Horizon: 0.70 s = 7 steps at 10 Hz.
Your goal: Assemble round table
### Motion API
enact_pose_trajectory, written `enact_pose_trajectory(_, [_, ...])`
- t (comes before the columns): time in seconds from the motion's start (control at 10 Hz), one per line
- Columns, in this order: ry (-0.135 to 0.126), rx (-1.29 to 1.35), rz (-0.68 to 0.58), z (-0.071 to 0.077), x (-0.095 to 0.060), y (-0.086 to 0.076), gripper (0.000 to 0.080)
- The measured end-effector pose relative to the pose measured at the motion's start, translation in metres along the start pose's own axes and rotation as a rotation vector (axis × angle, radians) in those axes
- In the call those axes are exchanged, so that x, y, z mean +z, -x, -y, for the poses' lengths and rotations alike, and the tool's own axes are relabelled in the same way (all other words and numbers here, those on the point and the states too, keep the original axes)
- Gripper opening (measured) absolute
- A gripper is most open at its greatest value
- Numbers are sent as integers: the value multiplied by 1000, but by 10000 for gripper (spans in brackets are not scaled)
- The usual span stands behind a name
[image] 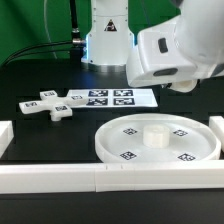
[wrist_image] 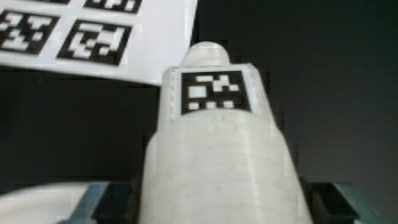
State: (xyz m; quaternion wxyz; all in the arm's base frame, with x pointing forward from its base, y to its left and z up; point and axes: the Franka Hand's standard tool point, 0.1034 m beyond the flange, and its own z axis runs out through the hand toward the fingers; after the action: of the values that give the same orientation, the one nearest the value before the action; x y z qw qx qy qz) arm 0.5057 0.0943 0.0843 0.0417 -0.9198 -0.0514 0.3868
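In the wrist view the long tapered leg (wrist_image: 217,140) fills the space between my fingers, its rounded end pointing away and a square tag on its side. My gripper (wrist_image: 217,202) is shut on it, one dark finger (wrist_image: 98,205) on each flank. In the exterior view the gripper (image: 181,83) hangs at the right, above and behind the large round rimmed disc (image: 120,148); the leg's end shows there below the hand. The disc lies flat with a raised hub in its middle. The cross-shaped foot piece (image: 50,105) lies at the exterior view's left.
The marker board (image: 110,98) lies flat behind the disc and shows again in the wrist view (wrist_image: 80,35). Long white border rails run along the front (image: 100,180) and both sides. The arm's base (image: 105,40) stands at the back.
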Motion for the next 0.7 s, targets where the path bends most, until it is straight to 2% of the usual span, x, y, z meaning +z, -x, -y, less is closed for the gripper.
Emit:
enact_pose_trajectory(0.2, [8, -49, -84, 3, -27, 5, 409])
enact_pose_trajectory(0.3, [14, -47, -205, 3, -31, -9, 409])
enact_pose_trajectory(0.5, [25, -43, -331, 2, -30, -9, 409])
enact_pose_trajectory(0.7, [39, -52, -504, 0, -37, -17, 409])
